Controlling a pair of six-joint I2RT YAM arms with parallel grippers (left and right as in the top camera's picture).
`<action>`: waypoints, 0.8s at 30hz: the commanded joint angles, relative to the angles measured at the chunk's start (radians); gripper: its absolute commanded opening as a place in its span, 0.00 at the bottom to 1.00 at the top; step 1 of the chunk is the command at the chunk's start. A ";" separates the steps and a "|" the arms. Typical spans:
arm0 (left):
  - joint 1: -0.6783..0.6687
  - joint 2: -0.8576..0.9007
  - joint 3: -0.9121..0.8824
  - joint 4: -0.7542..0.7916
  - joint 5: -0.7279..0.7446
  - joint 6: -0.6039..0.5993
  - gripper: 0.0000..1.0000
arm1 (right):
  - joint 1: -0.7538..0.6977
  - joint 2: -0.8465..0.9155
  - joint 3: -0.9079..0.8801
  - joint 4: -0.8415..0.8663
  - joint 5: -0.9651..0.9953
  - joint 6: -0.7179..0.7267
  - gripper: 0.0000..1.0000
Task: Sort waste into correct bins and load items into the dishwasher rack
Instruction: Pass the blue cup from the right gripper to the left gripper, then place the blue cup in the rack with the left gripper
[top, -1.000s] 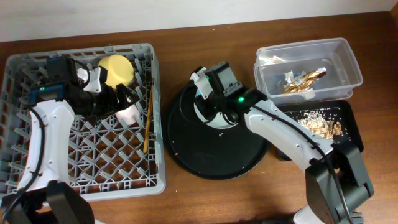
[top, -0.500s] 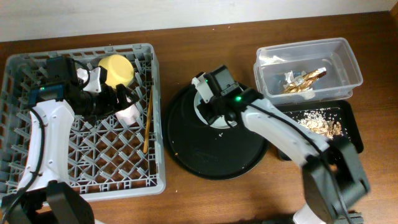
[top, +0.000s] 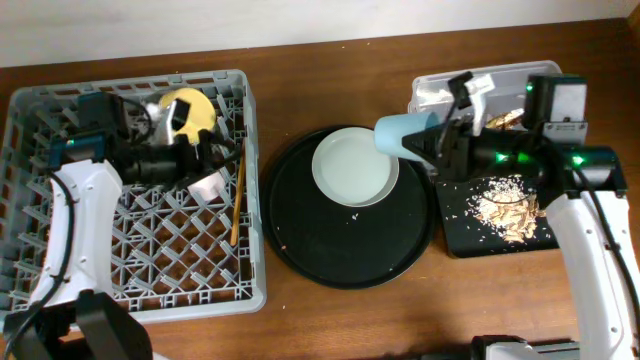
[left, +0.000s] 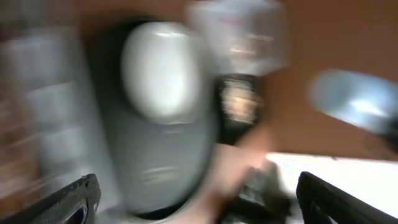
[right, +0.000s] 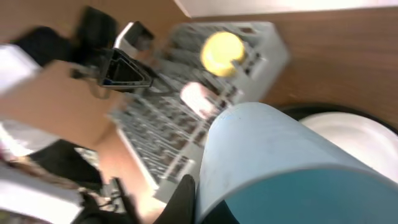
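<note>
While clamped sideways in the right gripper (top: 432, 148), the light blue cup (top: 398, 135) may slip.
It could strike the white plate (top: 352, 168); the left gripper (top: 205, 158) has its jaws wide apart and empty.

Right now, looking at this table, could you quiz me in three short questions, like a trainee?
1. True or false: the yellow bowl sits in the dishwasher rack.
2. What does the right gripper hold? A) pink cup B) light blue cup C) chopsticks
3. Fill in: the gold foil wrapper lies in the ____.
Key: 1 true; 2 B; 3 clear tub.
</note>
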 joint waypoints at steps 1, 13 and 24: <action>-0.087 -0.030 -0.001 0.025 0.447 0.205 0.96 | 0.013 0.006 0.011 0.000 -0.200 -0.025 0.04; -0.249 -0.030 -0.001 0.183 0.500 0.204 0.94 | 0.304 0.011 0.011 0.140 -0.061 -0.018 0.04; -0.368 -0.030 -0.001 0.229 0.514 0.204 0.89 | 0.347 0.078 0.011 0.222 -0.054 0.029 0.05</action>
